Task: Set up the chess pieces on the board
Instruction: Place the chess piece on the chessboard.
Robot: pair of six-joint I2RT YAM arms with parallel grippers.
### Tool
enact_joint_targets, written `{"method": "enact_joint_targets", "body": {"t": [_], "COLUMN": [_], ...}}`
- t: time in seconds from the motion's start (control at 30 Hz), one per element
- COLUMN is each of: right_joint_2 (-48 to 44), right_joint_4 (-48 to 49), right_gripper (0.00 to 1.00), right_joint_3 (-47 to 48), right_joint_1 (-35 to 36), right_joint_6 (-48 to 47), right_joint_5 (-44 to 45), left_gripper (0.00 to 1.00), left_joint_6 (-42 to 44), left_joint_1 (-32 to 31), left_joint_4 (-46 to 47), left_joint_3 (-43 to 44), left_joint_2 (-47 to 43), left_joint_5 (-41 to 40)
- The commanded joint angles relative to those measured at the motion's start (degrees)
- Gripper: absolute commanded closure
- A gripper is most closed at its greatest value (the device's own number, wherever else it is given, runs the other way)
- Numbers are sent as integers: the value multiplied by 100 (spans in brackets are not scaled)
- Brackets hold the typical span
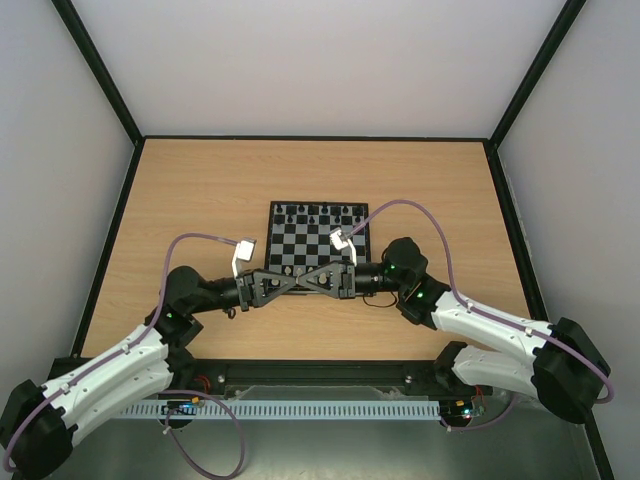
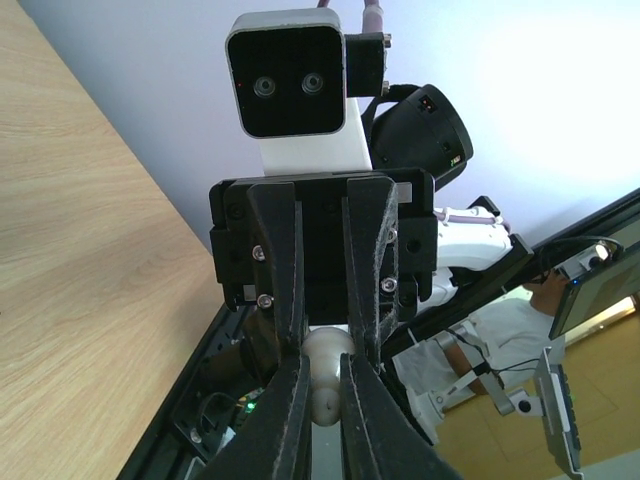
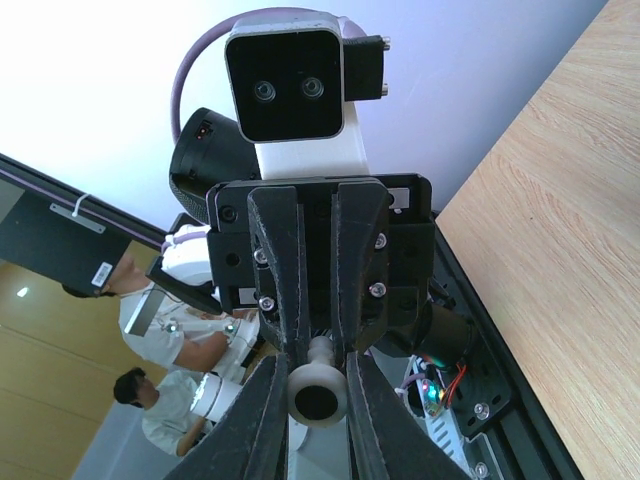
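Item: one white chess piece [image 3: 318, 392], cream plastic, round base facing my right wrist camera. Location: in the air over the near edge of the board [image 1: 300, 240], which lies at the middle of the table [image 1: 200, 190]. The two arms meet there tip to tip. Left jaws: closed on the piece. Right jaws: closed on the same piece, at its base end. It is pinched from both sides at once. Black pieces [image 1: 318, 212]: lined along the far edge of the board; I cannot tell from above what stands on the near rows under the arms. Hazards, as I judge them: if either arm pulls away before the other lets go, the small slick piece could twist or pop free. A dropped piece would land on or beside the near rows and could roll off toward the table's near edge. The fingertips sit almost touching, so any sideways drift risks a knock. A grip this shallow could also leave the piece tilted for placing.
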Motion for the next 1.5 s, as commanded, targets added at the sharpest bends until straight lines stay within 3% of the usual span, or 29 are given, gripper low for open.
{"method": "enact_joint_targets", "body": {"t": [0.0, 0.17, 0.43, 0.67, 0.93, 1.27, 1.47], "right_joint_2": [16, 34, -185, -557, -956, -1652, -1944], "right_joint_4": [287, 261, -375, -1467, -2648, -3649, -4307], "right_gripper": [90, 86, 45, 23, 6, 0, 1], "right_joint_3": [170, 188, 229, 255, 279, 257, 260], "right_joint_1": [44, 44, 44, 35, -18, -27, -29], "right_joint_6": [-47, -56, -353, -789, -1213, -1514, -1711], "right_joint_5": [-6, -20, 99, 317, 401, 526, 789], "left_gripper": [96, 98, 98, 98, 98, 98, 98], "left_joint_6": [120, 201, 699, 980, 1326, 1690, 2141], "left_joint_1": [-37, -31, -29, -29, -29, -37, -37], "left_joint_4": [-61, -308, -1652, -2537, -3226, -3922, -4899], "left_joint_3": [-42, 20, 580, 1030, 1594, 2194, 2885], "left_joint_2": [-99, -157, -325, -330, 12, 423, 957], "left_joint_5": [69, 20, -224, -440, -611, -852, -1080]}}
